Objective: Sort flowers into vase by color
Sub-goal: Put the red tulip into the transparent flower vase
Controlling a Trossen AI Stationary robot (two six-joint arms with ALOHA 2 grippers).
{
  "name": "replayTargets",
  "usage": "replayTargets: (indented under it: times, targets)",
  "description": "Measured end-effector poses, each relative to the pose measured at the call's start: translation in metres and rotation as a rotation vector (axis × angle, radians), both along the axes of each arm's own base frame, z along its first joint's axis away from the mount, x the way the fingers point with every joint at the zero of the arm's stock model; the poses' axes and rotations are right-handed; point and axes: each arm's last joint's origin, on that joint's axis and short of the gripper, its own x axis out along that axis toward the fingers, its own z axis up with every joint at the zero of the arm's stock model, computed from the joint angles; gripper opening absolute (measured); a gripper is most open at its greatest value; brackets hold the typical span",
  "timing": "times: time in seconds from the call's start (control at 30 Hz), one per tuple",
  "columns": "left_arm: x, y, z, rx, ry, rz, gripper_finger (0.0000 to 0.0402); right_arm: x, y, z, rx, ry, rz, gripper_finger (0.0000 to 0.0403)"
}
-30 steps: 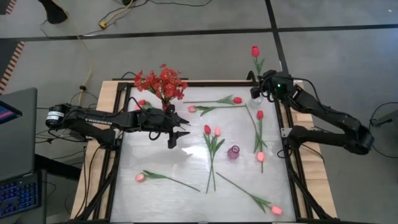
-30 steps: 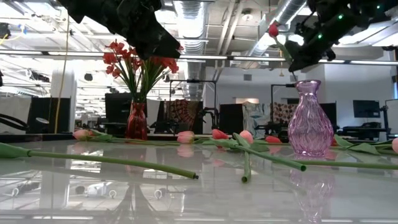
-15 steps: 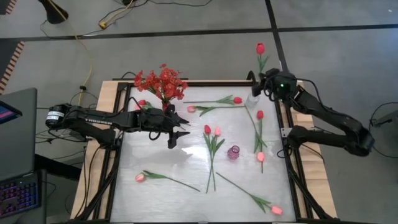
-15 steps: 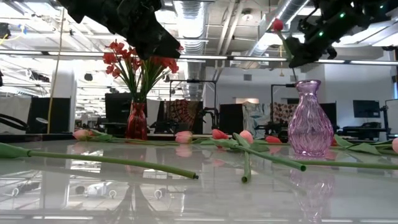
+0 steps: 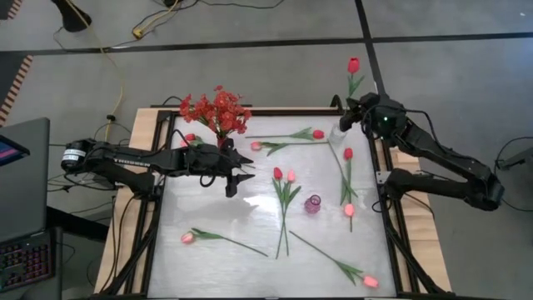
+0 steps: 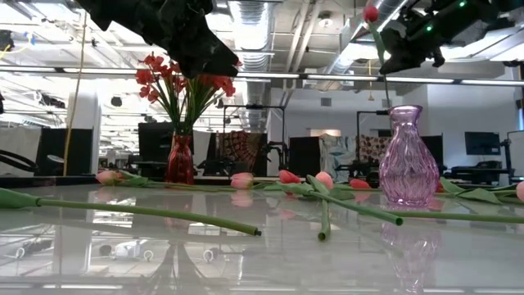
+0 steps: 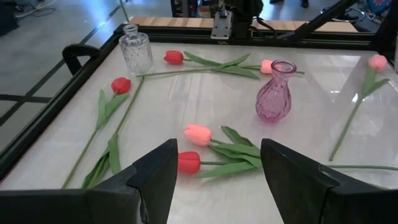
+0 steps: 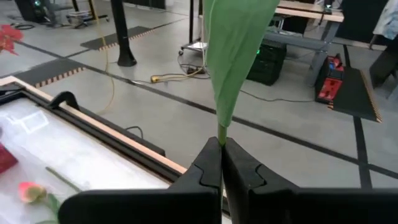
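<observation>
Two arms were over the white table [image 5: 250, 208]. The right gripper [image 5: 353, 117] sat at the far right corner, its fingers [image 8: 211, 168] pressed tight together on the green stem of a red tulip [image 5: 353, 65]. That flower stood upright above the gripper, its head out past the table's far edge in the overhead view and up near the ceiling pipes in the table-level view [image 6: 371, 13]. A clear glass bottle [image 5: 338, 136] stood just beside the gripper on the table, and the stem's lower end hung above the bottle's neck in the left wrist view.

The left gripper [image 5: 237, 178] hovered over the left half of the table with its fingers [image 7: 155, 171] spread apart and nothing between them. Close behind it, a dark red vase [image 6: 180, 159] held a bushy spray of red blossoms [image 5: 215, 110].

A small purple vase [image 5: 312, 203] stood empty near the middle of the table. The other flowers lay flat around it: a red tulip and a pink tulip [image 5: 291, 176] side by side just left of the purple vase, a red one [image 5: 318, 134] near the far edge, a red one [image 5: 348, 153] and a pink one [image 5: 349, 210] along the right side, a pink one [image 5: 187, 237] at the near left, and another pink one [image 5: 370, 282] at the near right corner.
</observation>
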Motion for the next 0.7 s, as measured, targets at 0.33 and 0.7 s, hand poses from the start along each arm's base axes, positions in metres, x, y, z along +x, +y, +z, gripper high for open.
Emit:
replayTargets:
  times: [0.33, 0.7]
  targets:
    - [0.0, 0.0, 0.0, -0.003, 0.002, 0.001, 0.0218, 0.01, -0.006, -0.011, 0.055, 0.052, -0.002, 0.0031]
    - [0.0, 0.0, 0.0, -0.005, 0.003, 0.001, 0.0218, 0.01, -0.011, -0.037, 0.08, 0.122, -0.044, 0.0035]
